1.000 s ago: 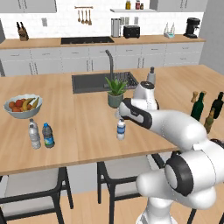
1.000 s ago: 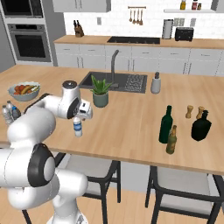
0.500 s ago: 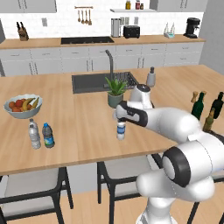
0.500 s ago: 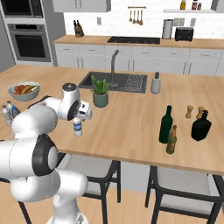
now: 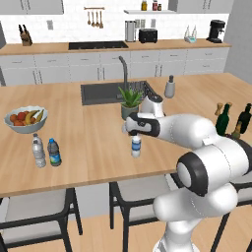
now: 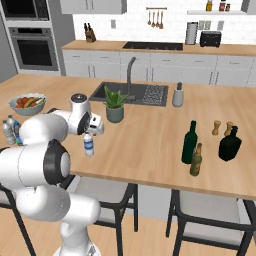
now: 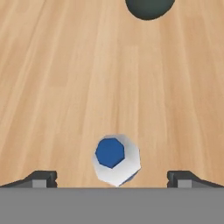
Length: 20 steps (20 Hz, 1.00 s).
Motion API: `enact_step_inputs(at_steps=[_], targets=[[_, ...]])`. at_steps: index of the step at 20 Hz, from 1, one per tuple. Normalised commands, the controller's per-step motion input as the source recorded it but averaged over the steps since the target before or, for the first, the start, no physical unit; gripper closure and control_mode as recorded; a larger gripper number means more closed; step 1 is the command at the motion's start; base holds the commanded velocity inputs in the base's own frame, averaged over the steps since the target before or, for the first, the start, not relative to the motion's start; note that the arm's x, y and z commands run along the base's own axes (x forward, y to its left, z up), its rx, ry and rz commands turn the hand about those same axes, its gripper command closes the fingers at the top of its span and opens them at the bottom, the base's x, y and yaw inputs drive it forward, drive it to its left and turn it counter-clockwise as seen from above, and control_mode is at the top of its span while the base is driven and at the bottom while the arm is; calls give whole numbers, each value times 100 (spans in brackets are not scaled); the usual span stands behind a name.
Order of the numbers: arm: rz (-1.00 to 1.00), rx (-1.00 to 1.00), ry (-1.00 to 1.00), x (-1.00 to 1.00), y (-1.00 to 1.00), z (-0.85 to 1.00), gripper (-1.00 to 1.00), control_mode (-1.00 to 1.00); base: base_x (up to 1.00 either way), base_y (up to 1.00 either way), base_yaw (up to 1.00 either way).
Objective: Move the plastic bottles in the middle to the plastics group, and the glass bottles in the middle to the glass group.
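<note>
A small clear plastic bottle [image 5: 136, 146] [image 6: 89, 145] with a blue label stands mid-counter near the front edge. My gripper [image 5: 132, 133] [image 6: 93, 132] hovers just above it, open and holding nothing. In the hand view the bottle [image 7: 117, 158] sits between my spread fingertips [image 7: 41, 178], and its top looks blue from above. At the far left, a clear pale-labelled bottle [image 5: 38, 151] stands beside a blue-tinted bottle [image 5: 54, 152]. The tall green glass bottle [image 6: 189, 142] [image 5: 224, 117] stands at the right, next to an olive-brown bottle [image 6: 196, 160] and a blackish bottle [image 6: 230, 145].
A potted plant [image 5: 130, 101] [image 7: 150, 8] stands just behind the bottle, in front of the sink [image 5: 106, 92]. A fruit bowl [image 5: 24, 118] sits at the left. Two wooden shakers [image 6: 216, 127] stand behind the dark bottles. A soap dispenser [image 6: 177, 95] is by the sink.
My hand has shifted a little left and down, coming over the small bottle. The jaws have stayed open and the bottles have not moved.
</note>
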Motion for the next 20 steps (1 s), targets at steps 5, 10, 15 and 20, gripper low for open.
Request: enact_step_inputs(at_steps=[5, 10, 15, 20], targets=[[-1, -2, 0, 2, -3, -5, -100, -100, 0, 0, 0], [0, -4, 0, 2, 6, 0, -100, -100, 0, 0, 0], [0, -4, 0, 2, 15, 0, -100, -100, 0, 0, 0], [0, -2, 0, 3, 5, 0, -100, -100, 0, 0, 0]])
